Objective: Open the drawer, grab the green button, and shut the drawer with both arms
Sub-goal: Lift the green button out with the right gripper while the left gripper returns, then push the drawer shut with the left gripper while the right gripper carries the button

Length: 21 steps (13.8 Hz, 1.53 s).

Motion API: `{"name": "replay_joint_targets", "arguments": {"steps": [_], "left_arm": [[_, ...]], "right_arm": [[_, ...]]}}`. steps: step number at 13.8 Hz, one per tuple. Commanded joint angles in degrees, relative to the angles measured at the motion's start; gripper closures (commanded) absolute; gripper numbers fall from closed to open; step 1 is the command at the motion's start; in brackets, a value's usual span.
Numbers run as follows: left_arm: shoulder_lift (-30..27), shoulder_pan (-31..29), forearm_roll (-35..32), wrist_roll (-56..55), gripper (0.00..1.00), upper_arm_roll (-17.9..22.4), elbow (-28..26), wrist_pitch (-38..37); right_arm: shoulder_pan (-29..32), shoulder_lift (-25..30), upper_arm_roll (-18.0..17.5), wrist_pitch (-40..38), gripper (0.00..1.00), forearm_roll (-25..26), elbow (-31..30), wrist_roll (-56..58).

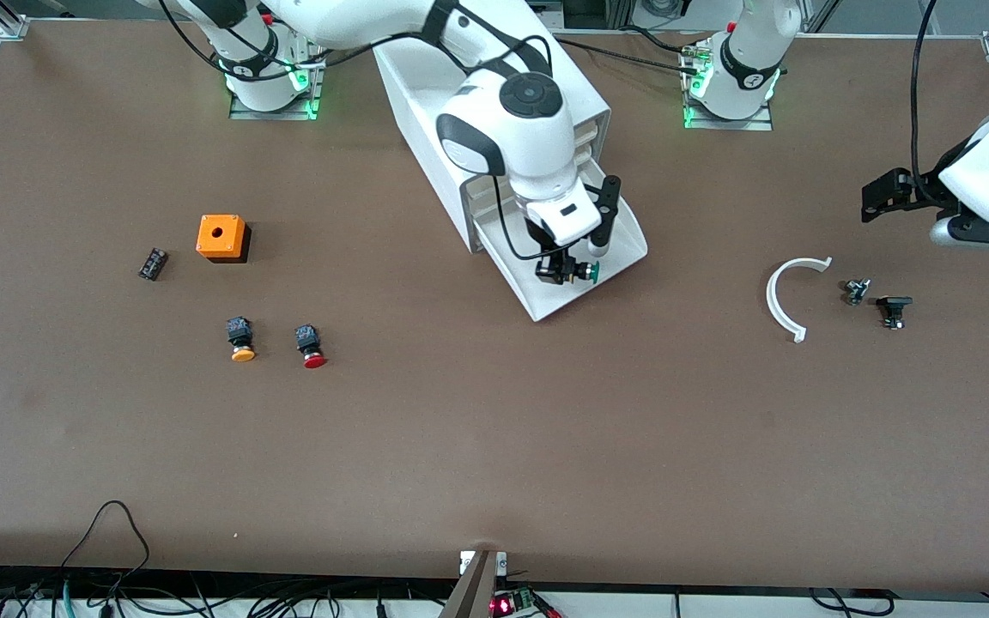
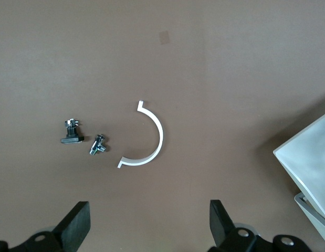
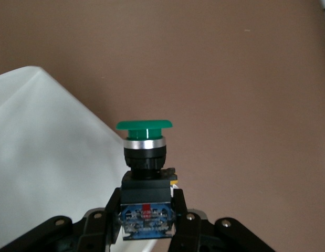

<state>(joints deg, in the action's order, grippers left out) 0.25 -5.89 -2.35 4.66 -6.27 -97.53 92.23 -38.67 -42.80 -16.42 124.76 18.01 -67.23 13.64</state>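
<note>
The right gripper [image 1: 565, 270] is pinched tight on the button [image 1: 582, 272], holding its black body so the green cap pokes out over the drawer [image 1: 623, 249], ready to carry away. The drawer sits pulled out of the white cabinet [image 1: 426, 94]. The left gripper [image 1: 881, 196] waits wide open and empty above the table [image 1: 494, 446], near the left arm's end

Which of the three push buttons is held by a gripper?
The green-capped push button, clamped in the right gripper over the open lowest drawer. The orange-capped button and red-capped button lie on the table.
</note>
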Motion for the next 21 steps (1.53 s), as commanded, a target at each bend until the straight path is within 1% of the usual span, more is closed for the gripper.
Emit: {"name": "replay_joint_targets", "arguments": {"steps": [1,2,4,5,6,7,8,9,11,12,14,16,17,19,21], "left_arm": [[2.82,0.18,0.32,-0.35,0.0,0.12,0.85,2.51],[3.87,0.27,2.85,-0.7,0.0,0.03,0.76,3.82],[4.85,0.36,5.16,-2.1,0.0,-0.85,-3.61,10.56],[5.2,0.36,5.69,-4.81,0.0,-2.33,-6.86,15.13],[5.72,0.44,5.78,-8.75,0.0,-4.35,-9.59,19.53],[6.95,1.23,5.69,-14.01,0.0,-6.37,-12.14,24.09],[8.26,2.89,5.61,-19.37,0.0,-6.91,-13.73,28.93],[10.11,5.34,5.34,-23.25,0.0,-6.92,-14.53,32.19],[14.5,8.51,4.91,-29.85,0.0,-6.92,-15.41,38.69],[16.78,10.01,4.64,-33.45,0.0,-6.83,-15.94,42.21],[22.14,11.86,1.49,-38.39,0.0,-6.83,-15.15,45.05],[25.23,13.44,-0.63,-43.04,0.0,-6.83,-15.33,51.01],[26.29,14.15,-0.64,-44.98,0.0,-6.83,-15.41,51.82],[26.38,16.78,-0.72,-49.89,0.0,-6.83,-16.29,51.74],[25.95,18.11,-0.81,-53.96,0.0,-6.92,-19.09,51.82]], "right_arm": [[4.47,3.94,1.81,-1.19,0.78,0.28,-1.67,-5.54],[6.48,4.3,3.05,-1.36,0.78,-0.86,-1.93,-6.86],[12.19,5.71,3.32,-0.75,0.78,-9.7,-5.6,-7.05],[14.57,6.58,3.76,-0.83,0.78,-12.7,-7.54,-6.7],[16.24,6.94,3.94,-1.62,0.78,-13.52,-8.78,-6.88],[17.91,7.9,4.03,-2.84,0.78,-13.52,-10.97,-7.4],[19.41,8.87,4.29,-4.34,0.78,-13.61,-13.51,-8.19],[20.64,9.48,4.55,-5.05,0.78,-13.52,-16.23,-9.67],[22.58,9.67,5.08,-5.05,0.78,-12.83,-21.69,-11.88],[22.68,9.67,6.21,-4.97,0.78,-12.73,-23.89,-13.97],[23.29,9.84,6.75,-4.88,0.78,-12.73,-28.28,-16.88],[23.82,10.11,6.75,-4.09,0.78,-12.82,-32.15,-19.87],[23.82,10.02,6.75,-3.3,0.78,-12.99,-33.39,-21.02],[23.82,9.67,6.75,0.11,0.78,-13.0,-36.2,-23.22],[23.82,9.4,6.75,3.72,0.78,-13.26,-38.23,-26.02]]}}
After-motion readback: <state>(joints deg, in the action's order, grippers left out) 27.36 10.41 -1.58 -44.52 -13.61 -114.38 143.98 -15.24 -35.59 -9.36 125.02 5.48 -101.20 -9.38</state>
